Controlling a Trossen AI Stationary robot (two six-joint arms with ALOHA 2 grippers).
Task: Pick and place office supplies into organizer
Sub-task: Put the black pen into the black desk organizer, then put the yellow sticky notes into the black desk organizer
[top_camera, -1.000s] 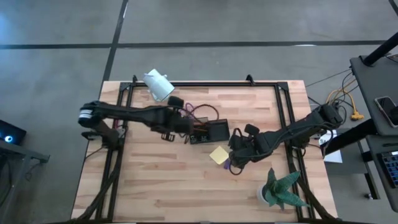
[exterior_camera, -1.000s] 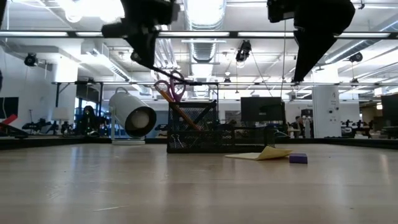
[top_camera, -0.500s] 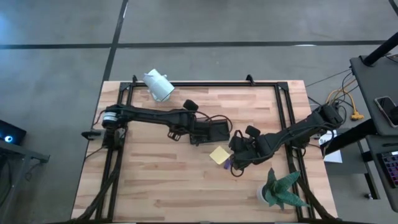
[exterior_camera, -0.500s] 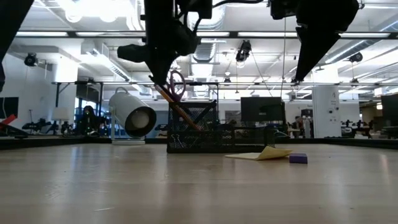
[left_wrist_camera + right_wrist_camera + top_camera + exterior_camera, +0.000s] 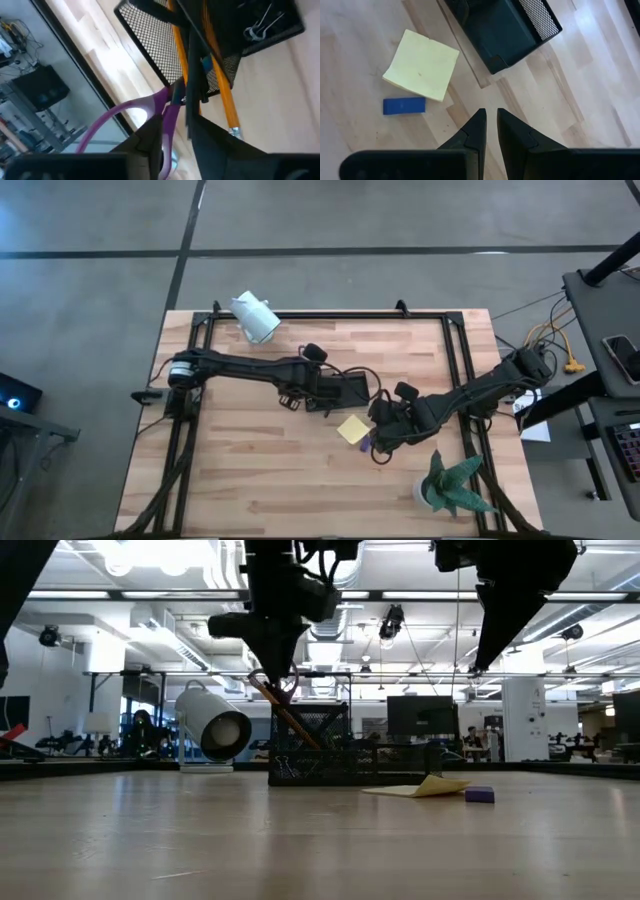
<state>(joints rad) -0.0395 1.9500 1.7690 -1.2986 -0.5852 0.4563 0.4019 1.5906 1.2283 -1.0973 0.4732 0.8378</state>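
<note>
From above, my left gripper [image 5: 322, 387] reaches over the organizer [image 5: 345, 390], hiding most of it; my right gripper [image 5: 383, 432] hangs beside the sticky pad [image 5: 352, 429] on the bench [image 5: 250, 480].

At bench level, my left arm partly blocks the scissors; an orange pencil [image 5: 285, 715] leans out of the mesh organizer [image 5: 310, 745]. The pad [image 5: 425, 786] and a small purple block [image 5: 480, 795] lie apart.

My left wrist camera shows purple scissors [image 5: 145, 112] between my fingers [image 5: 150, 137]; whether the jaws grip them I cannot tell. The handle loop is cut off.

My right wrist camera shows jaws nearly closed, empty, above bare wood.
</note>
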